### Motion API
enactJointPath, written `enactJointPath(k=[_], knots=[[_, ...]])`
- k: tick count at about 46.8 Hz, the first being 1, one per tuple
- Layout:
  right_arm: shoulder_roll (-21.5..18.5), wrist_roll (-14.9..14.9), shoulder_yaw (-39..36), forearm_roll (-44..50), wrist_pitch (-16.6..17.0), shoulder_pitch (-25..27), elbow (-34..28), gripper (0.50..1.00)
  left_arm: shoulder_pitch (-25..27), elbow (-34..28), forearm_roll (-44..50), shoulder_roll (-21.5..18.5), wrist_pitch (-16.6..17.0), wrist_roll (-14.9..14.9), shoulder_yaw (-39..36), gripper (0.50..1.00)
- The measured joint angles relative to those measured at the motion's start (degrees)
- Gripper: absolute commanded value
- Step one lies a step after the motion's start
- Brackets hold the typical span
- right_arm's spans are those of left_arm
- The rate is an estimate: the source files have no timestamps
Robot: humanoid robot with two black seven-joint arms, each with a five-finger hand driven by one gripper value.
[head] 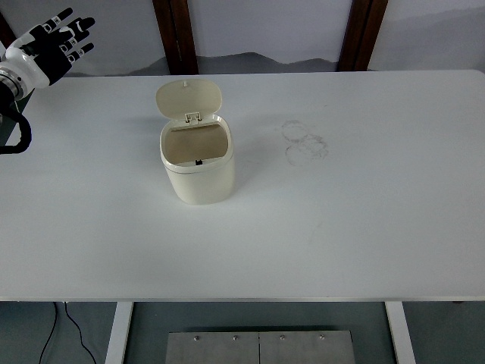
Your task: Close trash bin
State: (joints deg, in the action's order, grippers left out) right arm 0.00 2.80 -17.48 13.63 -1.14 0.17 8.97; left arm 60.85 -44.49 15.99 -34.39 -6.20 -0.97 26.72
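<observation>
Our left hand (54, 47), fingers spread and empty, hovers well apart from the bin (197, 161), whose raised lid (189, 98) lies to its right.

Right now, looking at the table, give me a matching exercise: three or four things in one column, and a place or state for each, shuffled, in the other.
Things:
1. trash bin
2. lid
3. left hand
4. ring marks

Places or states:
A. raised at the far left corner, fingers spread, holding nothing
B. flipped up, standing open behind the opening
C. faint smudges on the table right of the bin
D. cream, standing upright left of the table's middle

Pairs: 1-D, 2-B, 3-A, 4-C
</observation>
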Motion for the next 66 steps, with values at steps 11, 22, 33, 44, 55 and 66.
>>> enactJointPath(k=[11,22,33,44,55,66], knots=[[0.0,0.0,0.0,0.0,0.0,0.0,0.0,0.995,2.7,-8.6,-0.3,-3.2,4.0,2.0,-0.7,1.000],[0.0,0.0,0.0,0.0,0.0,0.0,0.0,0.995,11.2,-15.4,-0.4,-4.7,5.9,3.1,-11.6,1.000],[0.0,0.0,0.1,0.0,0.0,0.0,0.0,0.995,20.2,-18.0,-0.4,-5.5,5.2,4.3,-24.3,1.000],[0.0,0.0,0.1,0.1,0.0,0.0,0.0,0.995,29.1,-21.4,-0.4,-4.9,5.1,5.5,-33.6,1.000],[0.0,-0.1,0.1,0.1,0.0,0.0,0.0,0.995,38.7,-25.7,-0.3,-1.9,5.3,8.4,-45.0,1.000],[0.0,-0.1,0.1,0.1,0.0,0.0,0.0,0.995,42.8,-25.7,-0.3,1.4,5.2,8.9,-50.1,1.000]])
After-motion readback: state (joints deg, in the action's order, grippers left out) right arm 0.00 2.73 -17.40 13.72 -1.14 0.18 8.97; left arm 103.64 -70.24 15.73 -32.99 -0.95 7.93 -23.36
